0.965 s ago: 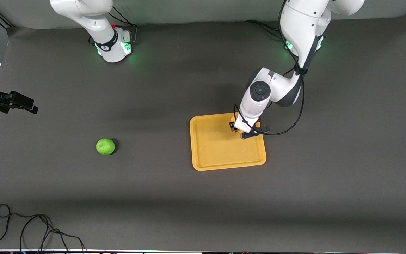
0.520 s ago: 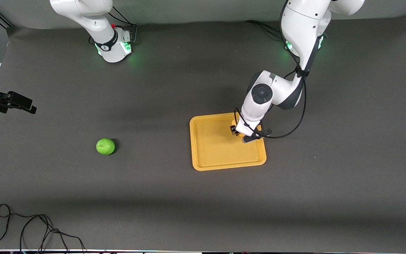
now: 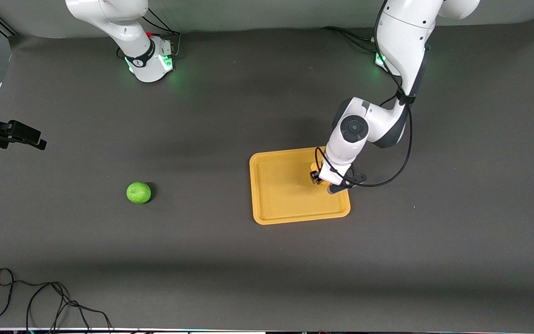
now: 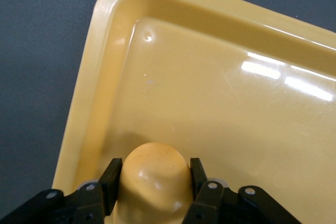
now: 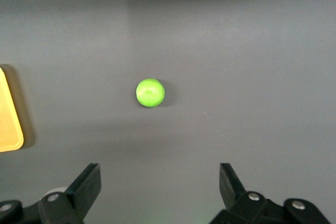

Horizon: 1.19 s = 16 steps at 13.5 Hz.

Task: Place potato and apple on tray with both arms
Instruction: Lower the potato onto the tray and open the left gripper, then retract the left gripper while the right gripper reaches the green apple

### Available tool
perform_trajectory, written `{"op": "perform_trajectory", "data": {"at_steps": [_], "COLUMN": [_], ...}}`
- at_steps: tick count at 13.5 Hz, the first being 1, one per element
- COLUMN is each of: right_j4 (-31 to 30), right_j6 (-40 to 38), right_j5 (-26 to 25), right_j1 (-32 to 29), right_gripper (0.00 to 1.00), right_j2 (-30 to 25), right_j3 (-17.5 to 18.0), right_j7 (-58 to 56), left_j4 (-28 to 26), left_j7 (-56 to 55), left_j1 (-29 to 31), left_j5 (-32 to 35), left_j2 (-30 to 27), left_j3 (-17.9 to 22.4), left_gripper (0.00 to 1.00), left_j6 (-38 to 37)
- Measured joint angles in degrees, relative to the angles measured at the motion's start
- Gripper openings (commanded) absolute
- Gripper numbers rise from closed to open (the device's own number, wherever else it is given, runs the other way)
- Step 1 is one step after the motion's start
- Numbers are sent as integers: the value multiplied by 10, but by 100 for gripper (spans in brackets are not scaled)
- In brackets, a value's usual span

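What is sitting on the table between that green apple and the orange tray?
Nothing: between the apple and the tray there is only bare dark table. The front view shows it, and the right wrist view too.

You'll see the lumpy yellow-tan potato (image 4: pixel 154 179) clamped between black jaws over the orange-yellow tray (image 3: pixel 285 204), near its rim. The round green apple (image 3: pixel 138 192) sits on the tabletop, well apart, toward the right arm's end.
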Motion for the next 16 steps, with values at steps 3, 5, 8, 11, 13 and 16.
{"op": "perform_trajectory", "data": {"at_steps": [3, 5, 8, 11, 13, 16], "right_j4": [0, 0, 0, 0, 0, 1], "right_j6": [0, 0, 0, 0, 0, 0], "right_j5": [0, 0, 0, 0, 0, 0], "right_j1": [0, 0, 0, 0, 0, 1], "right_gripper": [100, 100, 100, 100, 100, 100], "right_j2": [0, 0, 0, 0, 0, 0], "right_j3": [0, 0, 0, 0, 0, 1], "right_j7": [0, 0, 0, 0, 0, 0], "left_j4": [0, 0, 16, 113, 202, 289], "left_j7": [0, 0, 2, 47, 96, 212], "left_j1": [0, 0, 3, 35, 74, 131], "left_j5": [0, 0, 0, 0, 1, 44], "left_j2": [2, 6, 6, -34, -79, -134], "left_j3": [-1, -1, 0, 3, 5, 8], "left_gripper": [100, 100, 100, 99, 98, 98], "left_j6": [0, 0, -16, -226, -406, -604]}}
